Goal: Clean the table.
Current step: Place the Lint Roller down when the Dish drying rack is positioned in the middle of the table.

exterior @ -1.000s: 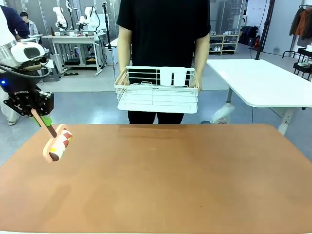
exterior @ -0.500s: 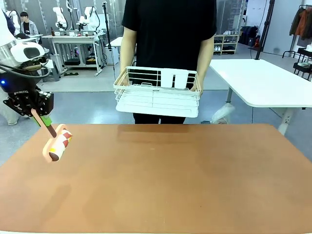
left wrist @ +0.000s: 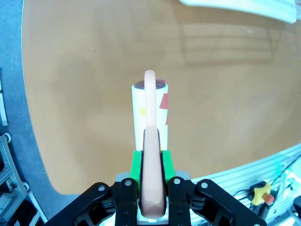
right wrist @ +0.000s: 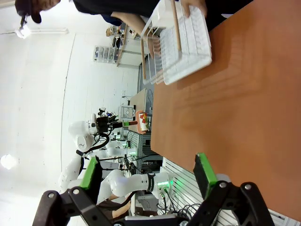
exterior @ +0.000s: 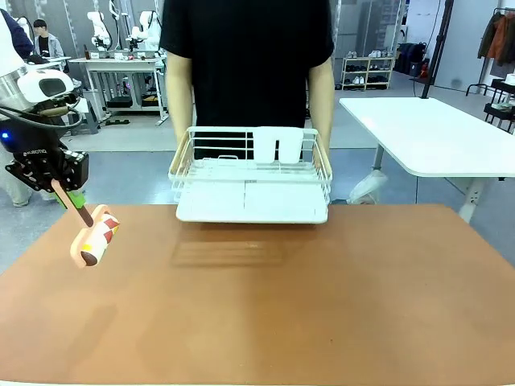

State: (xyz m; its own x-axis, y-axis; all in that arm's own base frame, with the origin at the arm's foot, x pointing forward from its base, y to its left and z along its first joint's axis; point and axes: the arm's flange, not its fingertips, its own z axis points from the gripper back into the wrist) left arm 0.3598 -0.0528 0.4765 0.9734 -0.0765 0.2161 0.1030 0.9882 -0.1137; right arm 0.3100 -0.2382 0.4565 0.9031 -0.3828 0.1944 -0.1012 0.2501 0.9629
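1. Left fingers, at the left edge of the front view, are closed on the pink handle of a roller. The left wrist view shows a green pad pressed against each side of the handle.
2. From that grip the roller slants down and to the right. Its white roll, marked with red and yellow, hangs over the left edge of the worktop. I cannot tell whether the roll touches the surface.
3. Right fingers, along the bottom of the right wrist view, are spread wide with nothing between them. Each tip carries a green pad.
4. Terracotta and matte, the worktop fills the lower half of the front view. In the right wrist view it is turned sideways along the right of the frame.
5. At upper centre of the front view, a person in a black T-shirt stands at the far side. The person holds a white wire rack by both ends.
6. That rack is level, just above the far edge of the worktop, with a white holder on its back rail. Its barred shadow lies on the surface just in front of it.
7. Beyond the worktop, at upper right, stands a white table.
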